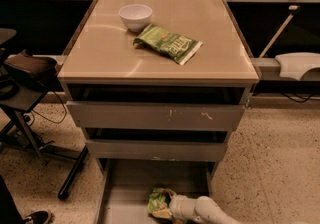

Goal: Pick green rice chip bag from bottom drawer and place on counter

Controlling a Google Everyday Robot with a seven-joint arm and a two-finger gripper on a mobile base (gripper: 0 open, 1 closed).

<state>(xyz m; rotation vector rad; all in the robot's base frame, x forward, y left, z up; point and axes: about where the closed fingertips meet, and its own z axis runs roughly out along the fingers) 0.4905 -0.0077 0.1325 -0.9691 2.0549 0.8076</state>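
Observation:
The green rice chip bag (159, 201) lies crumpled on the floor of the open bottom drawer (125, 188), near its front. My white arm comes in from the lower right, and my gripper (167, 209) is right at the bag's right side, low in the drawer. The counter (100, 58) is the beige top of the grey cabinet, above the two upper drawers.
On the counter stand a white bowl (135, 16) and a flatter dark-green bag with a white end (168, 43). The two upper drawer fronts (155, 116) are pulled out a little. A black chair and its legs (30, 98) stand at the left. A white object (299, 64) rests at the right.

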